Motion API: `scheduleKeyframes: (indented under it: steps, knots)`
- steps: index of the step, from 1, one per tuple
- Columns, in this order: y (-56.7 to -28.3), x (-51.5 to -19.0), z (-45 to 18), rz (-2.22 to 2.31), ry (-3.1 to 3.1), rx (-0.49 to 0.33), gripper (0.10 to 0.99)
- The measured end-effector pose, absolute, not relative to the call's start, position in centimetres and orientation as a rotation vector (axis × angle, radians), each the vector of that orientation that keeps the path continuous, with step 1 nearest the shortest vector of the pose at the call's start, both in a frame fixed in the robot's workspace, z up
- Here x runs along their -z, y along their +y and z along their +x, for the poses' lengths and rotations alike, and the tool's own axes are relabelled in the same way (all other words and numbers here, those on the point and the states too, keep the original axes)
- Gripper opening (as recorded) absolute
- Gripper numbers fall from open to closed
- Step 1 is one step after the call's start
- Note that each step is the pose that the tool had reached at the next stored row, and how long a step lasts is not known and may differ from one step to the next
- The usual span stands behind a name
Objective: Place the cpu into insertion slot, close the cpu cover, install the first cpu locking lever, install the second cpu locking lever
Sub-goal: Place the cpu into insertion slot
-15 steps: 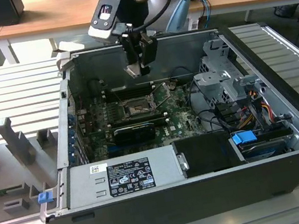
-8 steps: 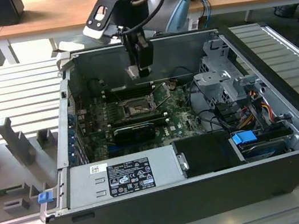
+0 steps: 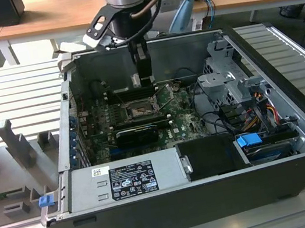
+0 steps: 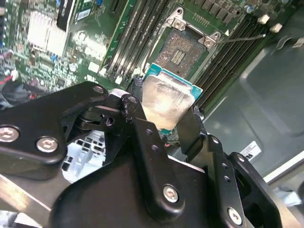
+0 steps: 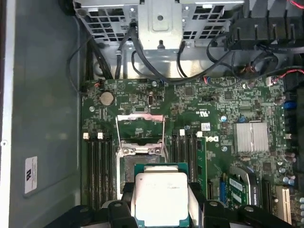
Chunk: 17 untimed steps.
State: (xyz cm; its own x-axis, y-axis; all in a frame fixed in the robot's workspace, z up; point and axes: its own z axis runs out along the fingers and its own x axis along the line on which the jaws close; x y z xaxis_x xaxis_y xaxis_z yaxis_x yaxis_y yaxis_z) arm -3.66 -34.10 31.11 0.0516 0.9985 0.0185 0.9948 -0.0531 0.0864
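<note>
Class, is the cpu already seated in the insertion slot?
No, the gripper holds the cpu clear of the empty insertion slot.

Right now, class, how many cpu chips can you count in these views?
1. The cpu is gripped in the end effector, close to the open, empty insertion slot. Others could be hidden behind the end effector.
</note>
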Motion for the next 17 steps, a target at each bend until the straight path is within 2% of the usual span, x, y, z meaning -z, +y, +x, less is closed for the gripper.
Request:
scheduleKeyframes:
  steps: [17]
  knots:
    - [-34.0,-27.7,-3.9,2.197,2.174,-0.114,0.529]
